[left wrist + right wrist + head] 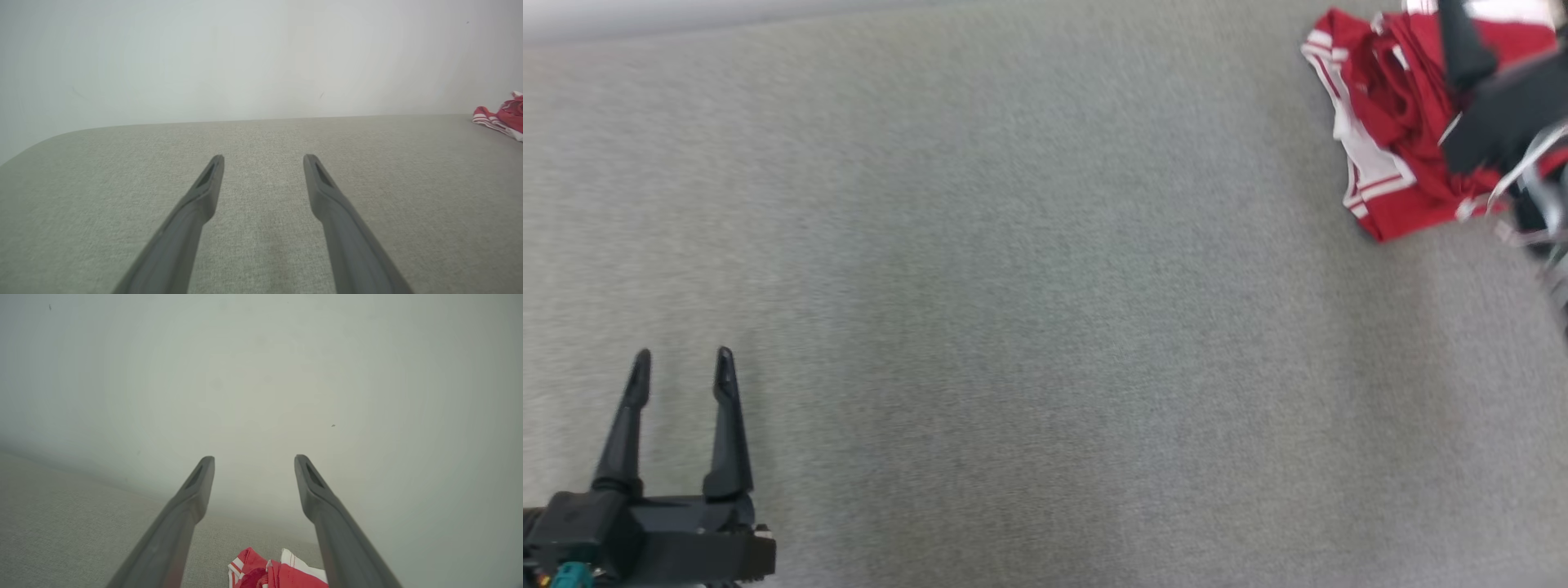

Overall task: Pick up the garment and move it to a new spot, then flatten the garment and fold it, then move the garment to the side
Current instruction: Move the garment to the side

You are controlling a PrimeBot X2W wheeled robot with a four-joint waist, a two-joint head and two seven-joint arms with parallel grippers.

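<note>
Lying crumpled at the far right corner of the grey surface [1045, 327], the red-and-white garment [1396, 139] sits below the right gripper [254, 459], its fingers spread and empty. The left gripper [683, 355] hovers over the near left corner, also spread.

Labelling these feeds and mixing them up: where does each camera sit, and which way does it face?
Left wrist: looks along the left gripper, jaws open, across the grey surface toward the wall.
Right wrist: along the right gripper, jaws open, garment below its tips.
Head: looking down; left gripper lower left, right gripper upper right.
Shared: all three show the garment.
</note>
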